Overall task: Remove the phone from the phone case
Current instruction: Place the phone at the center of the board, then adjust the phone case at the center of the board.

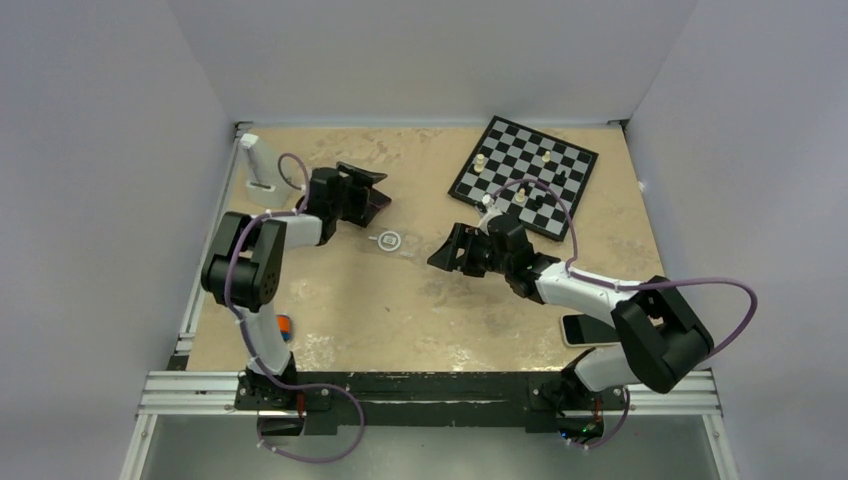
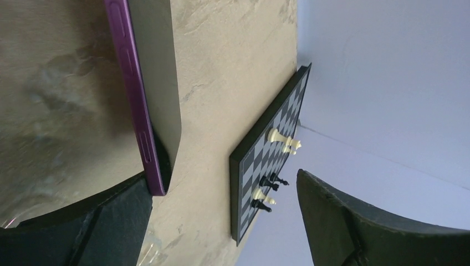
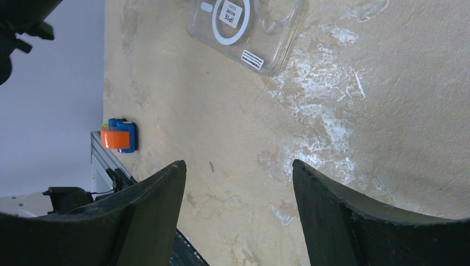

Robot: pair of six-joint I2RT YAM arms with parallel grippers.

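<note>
I see the left gripper (image 2: pixel 224 176) with its fingers (image 2: pixel 111 221) wide apart, so it grips nothing. The phone (image 2: pixel 158 72) is out of the case (image 3: pixel 244 27). It shows a dark face and a purple side edge, and its lower corner is just beside the left finger of that gripper; the other finger is well apart from it. From these views I can tell that the phone is tilted, not flat on the table (image 1: pixel 400 310).

The case lies alone on the table between the two grippers, with the white ring mark facing up. It is clear and nothing is inside it.

The right gripper (image 3: pixel 238 163) hangs above the bare table near the case. Its fingers are also spread, and nothing is between them.

The chessboard (image 1: pixel 525 175) with a few pieces is at the far right side. A second phone (image 1: pixel 580 328) with a white rim lies under the right arm. A small orange and blue object (image 3: pixel 117 136) sits at the near left edge of the table.
</note>
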